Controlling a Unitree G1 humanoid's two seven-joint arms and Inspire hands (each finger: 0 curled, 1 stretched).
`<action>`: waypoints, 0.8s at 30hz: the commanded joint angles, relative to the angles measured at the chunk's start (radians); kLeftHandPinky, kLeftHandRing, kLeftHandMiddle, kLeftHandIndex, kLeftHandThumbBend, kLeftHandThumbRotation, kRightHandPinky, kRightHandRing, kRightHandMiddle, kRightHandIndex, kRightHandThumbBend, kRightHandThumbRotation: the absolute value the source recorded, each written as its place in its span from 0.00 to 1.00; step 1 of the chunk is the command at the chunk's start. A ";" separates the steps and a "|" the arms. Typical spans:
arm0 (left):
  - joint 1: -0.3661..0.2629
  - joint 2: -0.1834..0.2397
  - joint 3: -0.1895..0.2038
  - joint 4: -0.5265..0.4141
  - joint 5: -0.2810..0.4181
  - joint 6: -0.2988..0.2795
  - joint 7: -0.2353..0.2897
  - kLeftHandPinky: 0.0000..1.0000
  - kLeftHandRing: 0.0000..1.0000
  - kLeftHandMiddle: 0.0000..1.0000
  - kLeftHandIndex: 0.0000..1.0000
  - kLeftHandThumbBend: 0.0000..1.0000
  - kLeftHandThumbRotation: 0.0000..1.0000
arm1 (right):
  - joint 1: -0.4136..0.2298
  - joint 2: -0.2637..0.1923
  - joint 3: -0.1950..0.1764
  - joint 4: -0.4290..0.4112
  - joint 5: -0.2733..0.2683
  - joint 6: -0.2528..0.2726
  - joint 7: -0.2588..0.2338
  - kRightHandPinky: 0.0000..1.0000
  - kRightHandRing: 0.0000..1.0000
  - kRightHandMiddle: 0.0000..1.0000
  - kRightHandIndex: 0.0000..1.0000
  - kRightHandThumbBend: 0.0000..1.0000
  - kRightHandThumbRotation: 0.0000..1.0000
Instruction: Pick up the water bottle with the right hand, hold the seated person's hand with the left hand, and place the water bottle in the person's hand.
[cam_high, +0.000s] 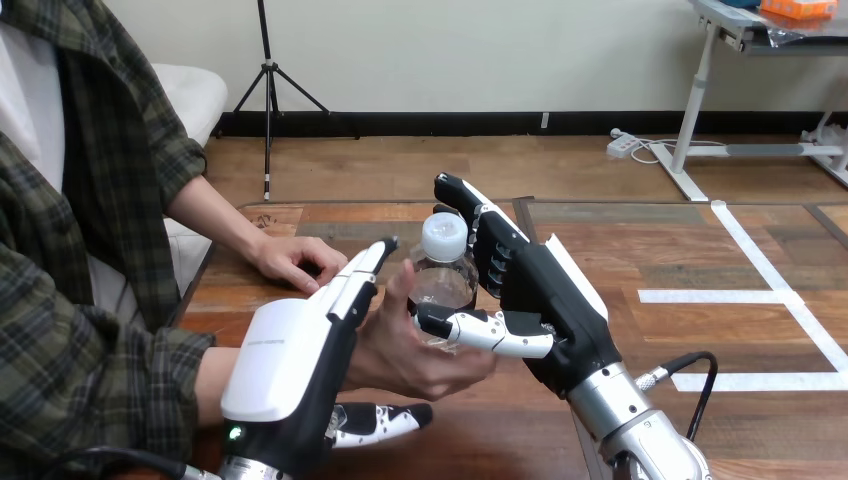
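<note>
A clear water bottle (443, 275) with a white cap stands upright over the middle of the table. My right hand (540, 290) is open around it, thumb across its front and fingers behind it. The person's hand (410, 355) holds the bottle, its thumb raised at the left and its fingers round the front. My left hand (300, 350) stands to the left of that hand, with straight fingers along its back and the thumb (385, 420) reaching under it. I see no left-hand finger curled round the person's hand.
The person's other hand (295, 262) rests loosely curled on the wooden table (600, 240) at the far left. The person's sleeve (120, 390) fills the lower left. White tape lines (760, 295) mark the table's right part.
</note>
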 joint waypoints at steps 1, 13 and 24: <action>-0.071 0.029 -0.013 0.010 -0.011 -0.072 0.034 0.62 0.85 0.96 1.00 0.88 0.06 | -0.067 -0.003 -0.013 -0.024 0.001 -0.027 -0.011 0.95 0.96 0.97 0.94 0.81 0.21; -0.101 0.026 -0.006 0.095 -0.032 -0.206 0.133 0.69 0.88 0.97 1.00 0.92 0.13 | -0.061 0.001 -0.016 -0.024 0.007 -0.015 -0.016 0.94 0.96 0.96 0.93 0.81 0.20; -0.107 0.004 0.002 0.137 -0.090 -0.278 0.165 0.64 0.84 0.92 0.94 0.69 0.09 | -0.046 0.013 -0.024 -0.040 0.025 -0.012 -0.030 0.93 0.94 0.95 0.91 0.77 0.15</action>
